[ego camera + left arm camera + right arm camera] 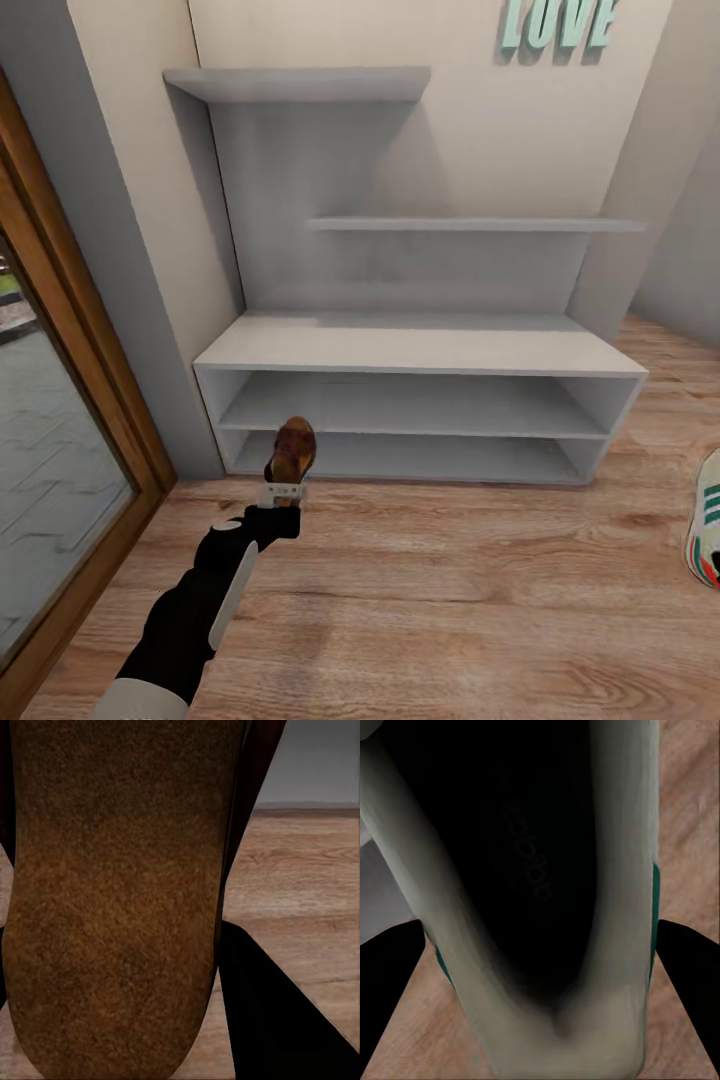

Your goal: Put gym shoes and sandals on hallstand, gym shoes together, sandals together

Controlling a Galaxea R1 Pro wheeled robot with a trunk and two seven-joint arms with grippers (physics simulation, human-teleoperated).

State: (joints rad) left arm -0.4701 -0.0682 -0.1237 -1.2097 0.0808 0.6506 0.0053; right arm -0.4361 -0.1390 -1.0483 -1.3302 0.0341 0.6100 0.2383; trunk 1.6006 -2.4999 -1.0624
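Cream plaster wall (500,130) behind, teal "LOVE" lettering (558,22) mounted high. Wood-framed glass door (60,440) at left, grey paving visible through pane. Grey pillar (110,230) beside frame. Even, soft light, faint shadows under shelving.

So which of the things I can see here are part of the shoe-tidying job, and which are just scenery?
Part of the job:
- sandal, held in the left gripper
- gym shoe at the right, close up in the right wrist view
- hallstand, shelves bare
- corridor floor

Just scenery:
- teal LOVE lettering on the wall
- glass door with wooden frame
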